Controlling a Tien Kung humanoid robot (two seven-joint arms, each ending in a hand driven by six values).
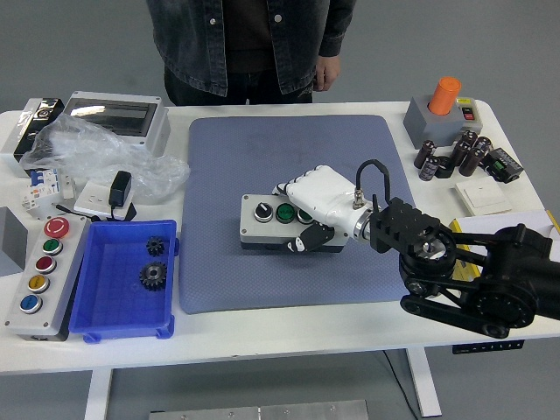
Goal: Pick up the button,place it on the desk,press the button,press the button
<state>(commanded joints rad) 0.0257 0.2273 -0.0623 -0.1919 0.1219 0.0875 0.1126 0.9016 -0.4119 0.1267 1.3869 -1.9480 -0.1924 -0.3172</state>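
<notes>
A grey button box [262,220] with a black knob and a green button on top lies on the blue-grey mat [262,166], near its middle. My right hand [308,214], white with a black arm behind it, is shut on the button box's right end, fingers over the top and thumb against the front side. The box's right-hand buttons are partly hidden under the hand. The left hand is out of sight.
A blue tray [122,302] with gears sits at the front left, beside a panel of coloured buttons [42,271]. Plastic wrap [96,157], a grey enclosure [122,118] and an adapter [120,188] lie back left. An orange-topped switch box [442,109] and capacitors [451,153] stand back right. A person [254,44] stands behind the table.
</notes>
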